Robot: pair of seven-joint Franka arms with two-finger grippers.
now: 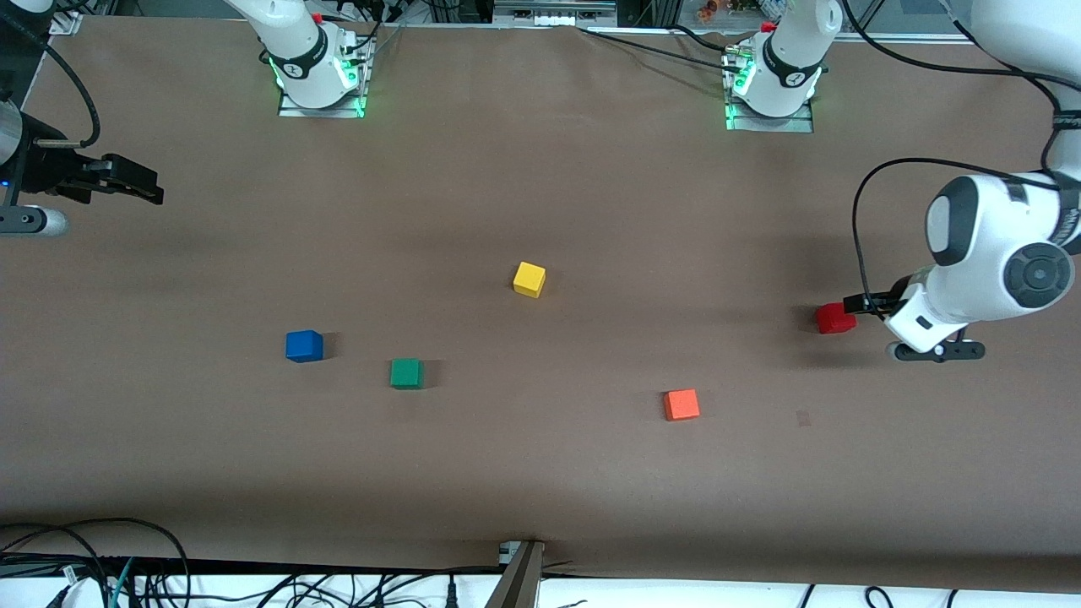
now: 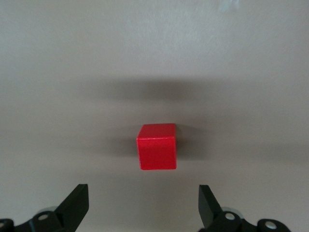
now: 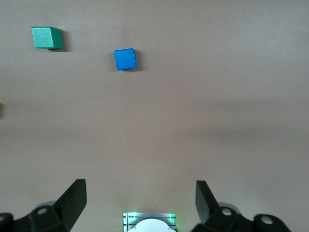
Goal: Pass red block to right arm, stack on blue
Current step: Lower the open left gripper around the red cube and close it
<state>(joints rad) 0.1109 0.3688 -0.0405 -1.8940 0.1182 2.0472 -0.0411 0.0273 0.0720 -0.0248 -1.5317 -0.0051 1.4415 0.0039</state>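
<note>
Worktop [image 1: 540, 473]: brown sheet, flat, carrying five small cubes, all well apart from one another.

Red block [image 1: 834, 318]: deep-red cube sitting on the worktop toward the left arm's end. Free on all sides in the left wrist view [image 2: 157, 146]; nothing touches it.

Left tool [image 1: 861, 302]: well above the worktop, just beside the red block on the side toward the left arm's end. Fingers [image 2: 77, 203] spread wide, the gap broader than the block, which lies ahead of the tips and not between them. Holds nothing.

Blue cube [image 1: 304, 345]: on the worktop toward the right arm's end, also seen from the right wrist [image 3: 125, 59]. Bare on top.

Green cube [image 1: 406, 372]: near the blue cube, slightly nearer the front camera, toward the middle of the worktop.

Yellow cube [image 1: 529, 279]: about mid-worktop, farther from the front camera than the green one.

Orange-red cube [image 1: 681, 404]: between the middle and the left arm's end, nearest the front camera of the five.

Right tool [image 1: 127, 181]: up over the bare worktop at the right arm's end, well apart from every cube; arm waiting. Fingers [image 3: 75, 195] wide apart, empty.
</note>
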